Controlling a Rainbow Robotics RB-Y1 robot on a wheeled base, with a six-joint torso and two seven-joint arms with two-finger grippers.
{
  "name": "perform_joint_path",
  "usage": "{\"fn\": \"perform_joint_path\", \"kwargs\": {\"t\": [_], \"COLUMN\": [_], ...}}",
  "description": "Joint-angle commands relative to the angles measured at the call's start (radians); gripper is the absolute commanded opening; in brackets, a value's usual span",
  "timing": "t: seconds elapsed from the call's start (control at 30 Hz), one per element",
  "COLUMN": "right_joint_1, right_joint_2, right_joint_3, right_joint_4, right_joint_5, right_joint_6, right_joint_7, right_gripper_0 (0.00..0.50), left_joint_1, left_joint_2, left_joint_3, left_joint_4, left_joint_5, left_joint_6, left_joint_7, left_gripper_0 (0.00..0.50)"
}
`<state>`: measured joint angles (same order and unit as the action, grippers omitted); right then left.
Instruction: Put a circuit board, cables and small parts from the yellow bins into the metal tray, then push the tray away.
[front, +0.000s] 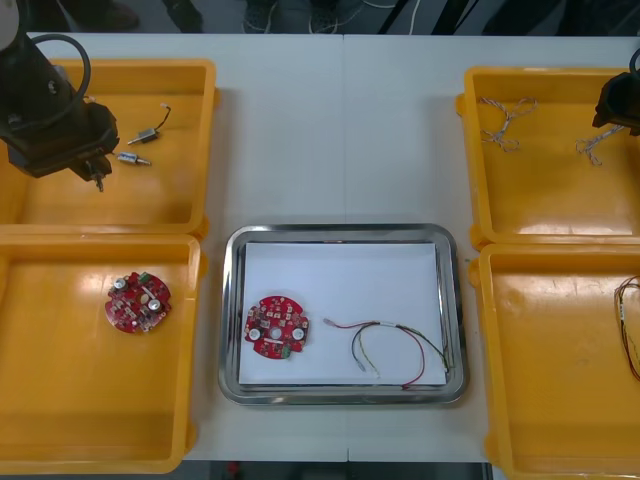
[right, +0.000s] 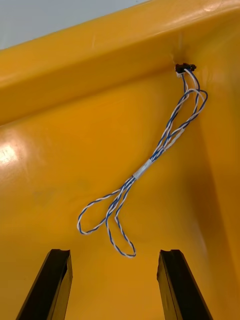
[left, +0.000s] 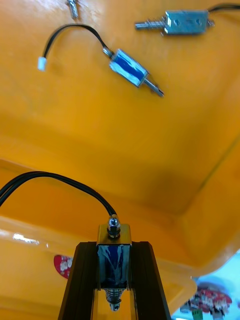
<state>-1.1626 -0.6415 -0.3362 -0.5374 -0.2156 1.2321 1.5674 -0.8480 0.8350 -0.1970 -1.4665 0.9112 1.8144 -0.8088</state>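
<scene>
- Left gripper (left: 114, 248): black fingers clamped on a small metal part (left: 114, 260) with a blue-wrapped body and a thin black lead. The part stands upright between the fingers.
- Gripper and held part sit over the far left yellow plastic bin (front: 120, 205), toward its left side.
- On that bin's floor lie a loose metal part with a dark lead (front: 147, 136) and a second loose metal part (front: 133, 158). They are near each other and apart from the held one.
- Right gripper (right: 115, 255): fingers stand apart, holding nothing, over the far right yellow plastic bin (front: 472, 150), at its right side.
- A twisted blue and white cable (right: 145, 170) lies on that bin's floor ahead of the fingers. Its looped end is near the gap between them, and its connector end is in the bin's corner.
- Another twisted cable bundle (front: 508, 120) lies further left in the same bin.
- The shiny metal tray (front: 232, 300), white inside, sits between the bins. It holds a round red circuit board (front: 277, 325) at its left.
- A thin cable of red, yellow and dark strands (front: 385, 350) lies beside the board, not touching it.
- Near left yellow bin (front: 60, 420): a second round red circuit board (front: 138, 302).
- Near right yellow bin (front: 560, 400): a thin edge cable (front: 628, 330), cut off by the frame; possibly red and yellow, hard to tell.
</scene>
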Motion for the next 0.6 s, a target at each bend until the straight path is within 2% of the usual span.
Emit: {"fn": "perform_joint_path", "kwargs": {"t": [0.03,0.1,0.43,0.6], "right_joint_1": [-0.045,-0.046,-0.012,0.015], "right_joint_2": [0.006,0.008,0.013,0.019], "right_joint_3": [0.0,0.0,0.0,0.002], "right_joint_4": [0.034,0.053,0.086,0.086], "right_joint_5": [0.01,0.01,0.004,-0.042], "right_joint_6": [-0.057,-0.074,-0.135,-0.171], "right_joint_7": [-0.012,-0.015,-0.012,-0.015], "right_gripper_0": [0.5,0.5,0.5,0.5], "left_joint_1": [-0.057,-0.057,-0.025,0.032], "left_joint_2": [0.026,0.012,-0.06,-0.093], "left_joint_3": [-0.01,-0.012,-0.041,-0.056], "left_joint_4": [-0.1,-0.141,-0.331,-0.439], "left_joint_5": [0.015,0.015,-0.017,-0.058], "left_joint_6": [0.077,0.105,0.105,0.105], "left_joint_7": [0.028,0.031,0.096,0.106], "left_gripper_0": [0.0,0.0,0.0,0.0]}}
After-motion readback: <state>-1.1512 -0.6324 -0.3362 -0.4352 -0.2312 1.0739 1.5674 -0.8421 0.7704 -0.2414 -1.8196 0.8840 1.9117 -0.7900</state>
